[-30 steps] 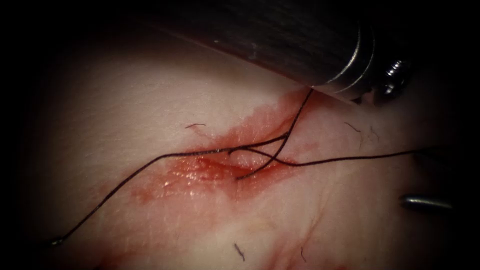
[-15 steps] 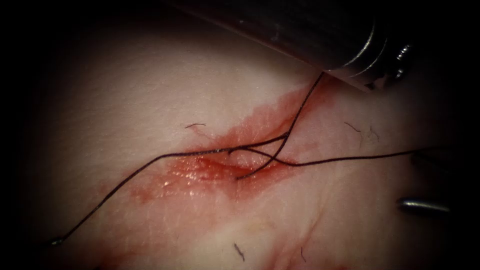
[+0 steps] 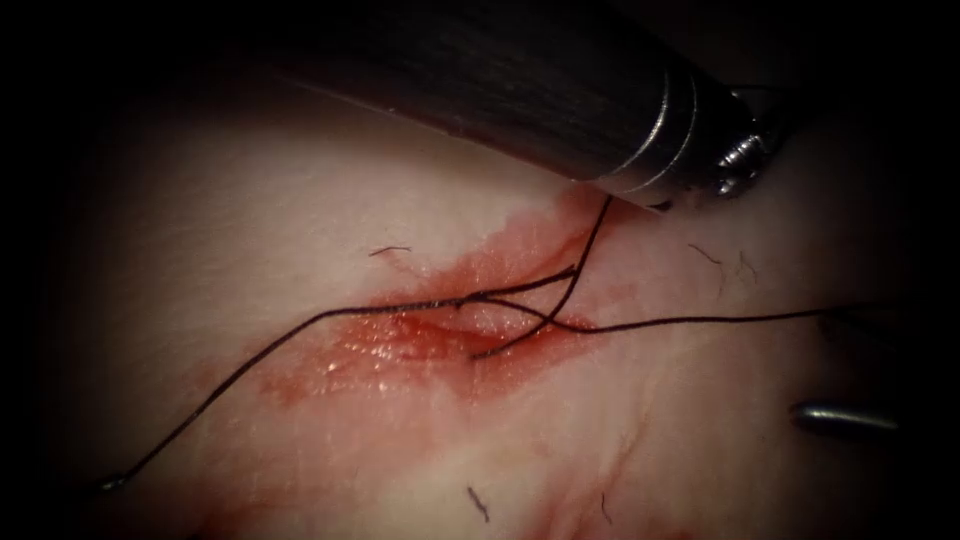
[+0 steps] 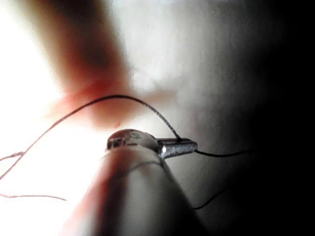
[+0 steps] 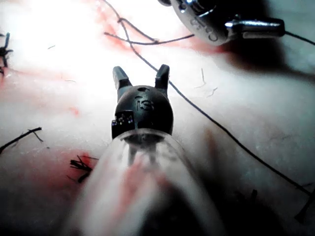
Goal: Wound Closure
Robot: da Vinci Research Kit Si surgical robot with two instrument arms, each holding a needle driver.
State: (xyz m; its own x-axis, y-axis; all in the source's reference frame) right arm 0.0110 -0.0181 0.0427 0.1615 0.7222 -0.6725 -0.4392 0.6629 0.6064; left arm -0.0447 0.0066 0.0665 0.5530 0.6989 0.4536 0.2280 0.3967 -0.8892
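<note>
Two slim steel jaws of the left tool (image 4: 179, 146) are pressed together on the thread (image 3: 300, 325), which leaves them in an arc on one side and as a straight strand on the other. Behind them sits a rounded silver wrist, then the dark, finely streaked shaft (image 3: 520, 90), which slants across the top of the endoscope view from the upper left.

The right tool (image 5: 141, 73) has its two short dark jaws spread apart and holds nothing. One strand of thread passes just beside one jaw. Its wrist is a black, domed knuckle.

The thin black thread forks over the cut (image 3: 450, 315) and trails off to the lower left and to the right. Whether the small glint at its lower-left end is the needle, I cannot tell. The tissue (image 3: 300, 200) is pale and faintly grained, with glossy red fluid (image 3: 380, 350) pooled along the cut. Frayed cut ends of thread (image 5: 81, 164) lie on it.
</note>
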